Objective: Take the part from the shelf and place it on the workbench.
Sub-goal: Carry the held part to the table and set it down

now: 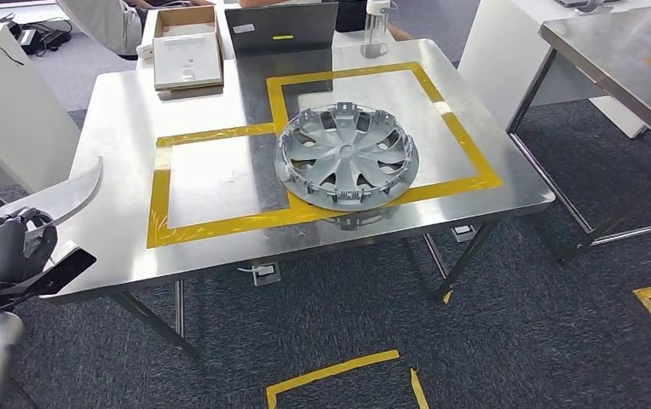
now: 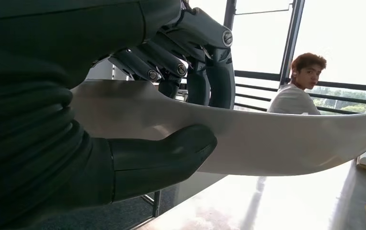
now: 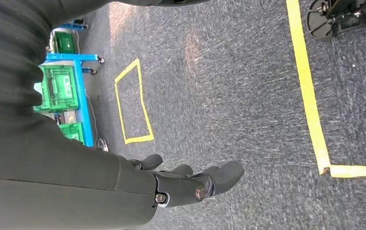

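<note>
Gripping a curved silver trim part between thumb and fingers, the left hand hovers at the near left corner of the steel table, with the part arcing up over the table's edge; the right hand hangs over the carpet holding nothing, fingers loosely apart. A wheel cover already lies across the yellow tape outline (straddling the line, not inside one bay). The risk, as I judge it, is the long blade-like part levering in the hand and slipping, or catching the table edge on the way over. At the far side an open cardboard box holds what looks like a flat white tray; its contents beyond that I cannot tell.
</note>
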You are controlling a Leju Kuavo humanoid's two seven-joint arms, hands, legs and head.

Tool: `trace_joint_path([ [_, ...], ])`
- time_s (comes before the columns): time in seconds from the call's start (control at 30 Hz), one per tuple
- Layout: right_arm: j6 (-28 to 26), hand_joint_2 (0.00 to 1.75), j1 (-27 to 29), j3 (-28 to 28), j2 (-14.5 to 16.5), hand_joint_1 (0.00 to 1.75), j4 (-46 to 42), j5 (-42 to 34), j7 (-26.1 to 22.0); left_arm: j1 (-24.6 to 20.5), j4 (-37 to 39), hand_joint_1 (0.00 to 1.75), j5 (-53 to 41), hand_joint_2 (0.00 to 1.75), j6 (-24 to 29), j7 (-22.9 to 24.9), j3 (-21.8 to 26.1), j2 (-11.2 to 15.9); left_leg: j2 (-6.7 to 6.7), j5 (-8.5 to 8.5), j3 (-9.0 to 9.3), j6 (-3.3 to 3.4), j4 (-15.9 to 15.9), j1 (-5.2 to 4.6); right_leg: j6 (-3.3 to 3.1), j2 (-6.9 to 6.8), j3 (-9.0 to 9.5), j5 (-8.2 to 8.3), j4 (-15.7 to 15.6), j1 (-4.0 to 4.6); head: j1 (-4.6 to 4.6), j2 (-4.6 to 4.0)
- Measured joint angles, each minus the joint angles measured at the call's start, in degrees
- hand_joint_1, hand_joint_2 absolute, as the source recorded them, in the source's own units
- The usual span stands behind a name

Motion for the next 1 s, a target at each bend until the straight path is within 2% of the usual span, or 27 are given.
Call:
trace_joint_path([
  [0.1, 0.5, 1.75, 0.0, 0.2, 0.0, 0.0, 0.0, 1.1, 0.0, 0.5, 1.9, 1.59, 4.8, 1.75, 0.7, -5.3, 1.6, 0.6, 0.01, -0.02, 0.0, -0.03, 0.0, 0.0, 0.0, 0.03, 0.0, 0.0, 0.0, 0.0, 0.01, 0.0],
  [0.17, 1.0, 1.75, -0.1, 0.4, -0.1, 0.0, 0.0, 1.7, 0.0, 1.4, 2.3, 1.59, 8.1, 1.75, 0.4, -7.1, 2.5, 1.1, 0.02, -0.03, 0.01, -0.04, 0.0, 0.0, -0.02, 0.05, -0.02, -0.01, 0.0, 0.0, 0.0, 0.0],
  [0.33, 1.6, 1.75, -0.3, 0.7, -0.2, 0.0, 0.0, 2.8, 0.0, 2.4, 2.7, 1.59, 13.0, 1.75, 0.2, -7.8, 1.7, 1.5, -0.11, -0.03, 0.01, -0.04, 0.0, 0.0, -0.04, -0.05, -0.02, -0.04, 0.0, 0.0, 0.0, -0.01],
  [0.47, 1.8, 1.75, -0.4, 1.0, -0.3, 0.0, 0.0, 3.0, 0.0, 0.8, 3.6, 1.59, 13.1, 1.75, 0.3, -7.9, -2.3, 0.9, -0.1, -0.02, 0.03, -0.05, 0.0, -0.01, -0.03, -0.07, 0.0, -0.02, 0.0, -0.01, 0.0, -0.01],
  [0.57, 1.8, 1.75, -0.4, 1.1, -0.3, 0.0, 0.0, 3.3, 0.0, -0.5, 3.9, 1.59, 11.6, 1.75, 0.5, -8.0, -6.7, -0.6, -0.1, -0.02, 0.06, -0.05, 0.0, -0.03, -0.01, -0.08, 0.04, -0.01, 0.0, -0.03, 0.0, -0.01],
  [0.73, 1.8, 1.75, -0.5, 1.1, -0.3, 0.0, 0.0, 3.4, 0.0, -2.5, 4.1, 1.59, 5.9, 1.75, 0.2, -6.6, -12.6, -5.0, -0.1, -0.02, 0.07, -0.04, 0.0, -0.07, 0.01, -0.08, 0.03, 0.01, 0.0, -0.06, 0.01, -0.01],
  [1.0, 1.6, 1.75, -0.6, 1.1, -0.3, 0.0, 0.0, 3.3, 0.0, -7.8, 7.3, 1.59, 0.1, 1.75, -0.5, -3.8, -17.8, -11.0, -0.09, -0.03, 0.07, -0.04, 0.0, -0.07, 0.03, -0.05, 0.04, 0.02, 0.0, -0.06, 0.0, 0.0],
])
